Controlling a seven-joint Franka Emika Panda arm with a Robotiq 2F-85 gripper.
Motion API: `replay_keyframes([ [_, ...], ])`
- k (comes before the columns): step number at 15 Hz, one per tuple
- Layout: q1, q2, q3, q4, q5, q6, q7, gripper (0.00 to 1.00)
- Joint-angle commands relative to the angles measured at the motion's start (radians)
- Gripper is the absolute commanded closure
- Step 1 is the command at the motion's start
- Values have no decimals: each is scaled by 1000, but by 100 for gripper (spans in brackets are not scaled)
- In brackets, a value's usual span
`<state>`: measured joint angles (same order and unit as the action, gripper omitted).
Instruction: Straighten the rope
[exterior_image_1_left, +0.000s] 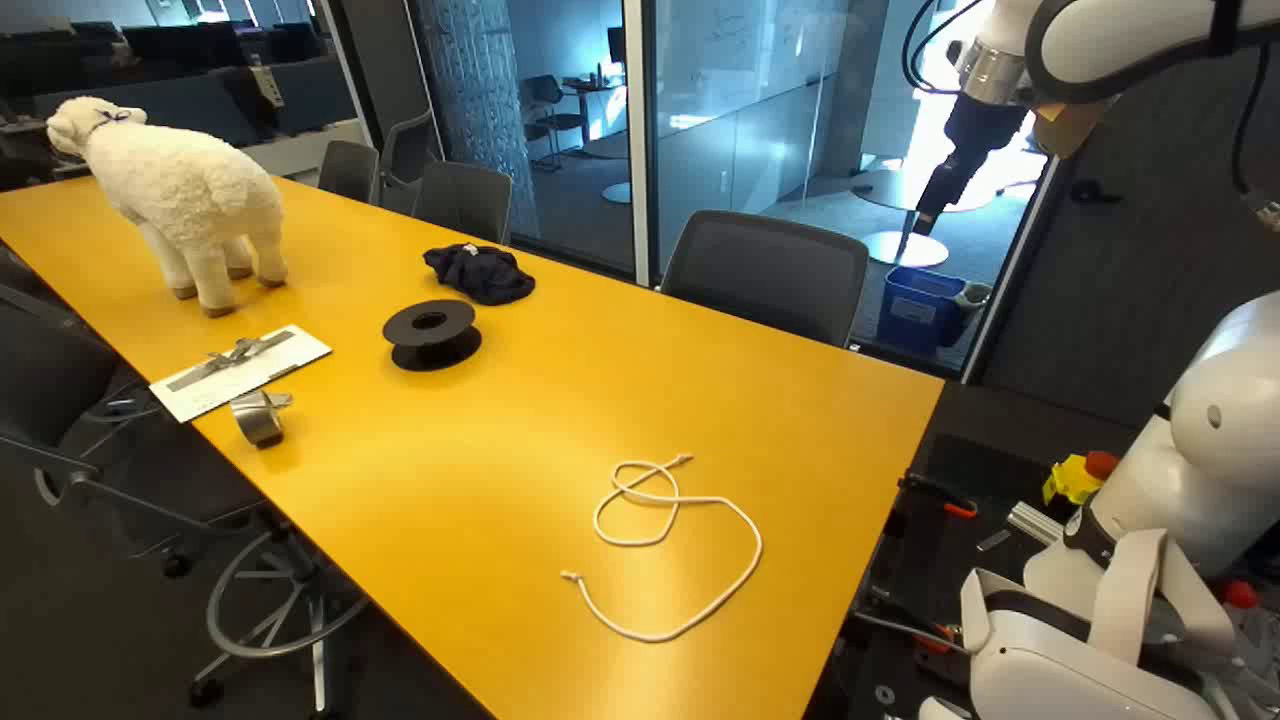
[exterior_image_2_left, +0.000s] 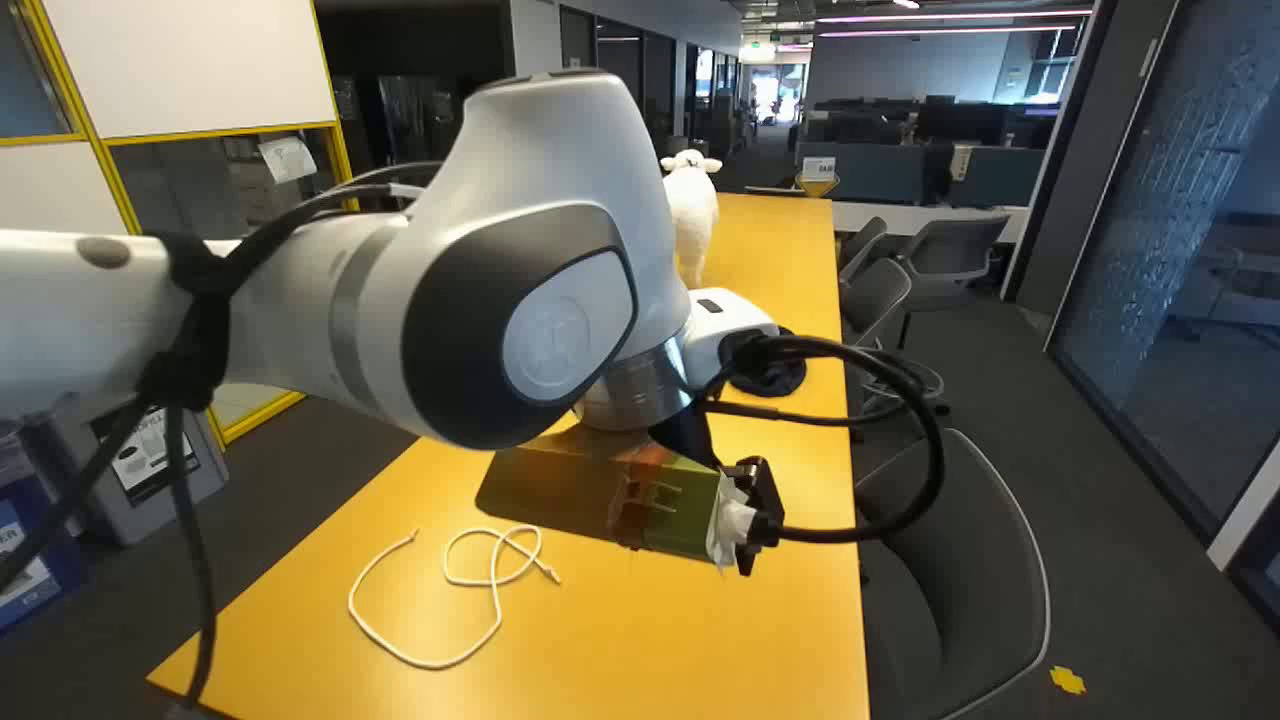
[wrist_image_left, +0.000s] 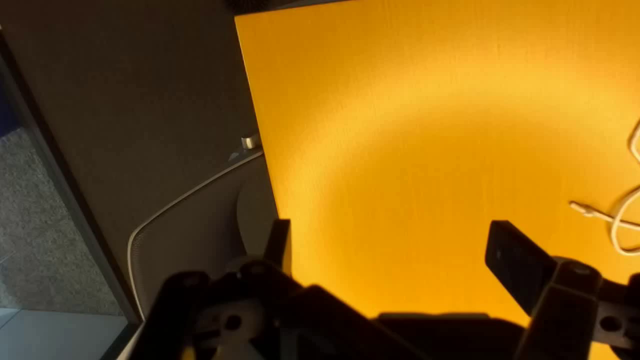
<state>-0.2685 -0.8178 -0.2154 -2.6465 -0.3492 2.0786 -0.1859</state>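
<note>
The rope (exterior_image_1_left: 758, 550) is a thin cream cord lying on the yellow table (exterior_image_1_left: 460, 480) near the robot's end. One part forms crossed loops; the rest bends in a wide curve to a free end. It also shows in an exterior view (exterior_image_2_left: 497, 605), left of the arm. In the wrist view, only one rope end and parts of loops (wrist_image_left: 616, 225) show at the right edge. My gripper (wrist_image_left: 391, 240) is open and empty, pointing down high above the table near its chair-side edge. In an exterior view my gripper (exterior_image_1_left: 924, 222) is raised well above the rope, apart from it.
A black spool (exterior_image_1_left: 432, 338), dark cloth (exterior_image_1_left: 480, 273), tape roll (exterior_image_1_left: 258, 418) and white flat box (exterior_image_1_left: 240, 370) lie farther along the table. A plush sheep (exterior_image_1_left: 190, 190) stands beyond. A chair (exterior_image_1_left: 770, 270) stands against the table edge, also below my gripper's left side (wrist_image_left: 200, 225).
</note>
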Motion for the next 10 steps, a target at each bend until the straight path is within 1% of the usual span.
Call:
replay_keyframes([
  [1, 5, -1, -3, 5, -2, -4, 2, 0],
  [6, 5, -5, -3, 8, -2, -4, 2, 0],
  [7, 13, 0, 0, 5, 9, 6, 12, 0],
  [8, 38, 19, 13, 2, 45, 19, 42, 0],
  [9, 46, 33, 29, 1, 61, 21, 65, 0],
  [10, 75, 60, 53, 0, 101, 19, 103, 0],
])
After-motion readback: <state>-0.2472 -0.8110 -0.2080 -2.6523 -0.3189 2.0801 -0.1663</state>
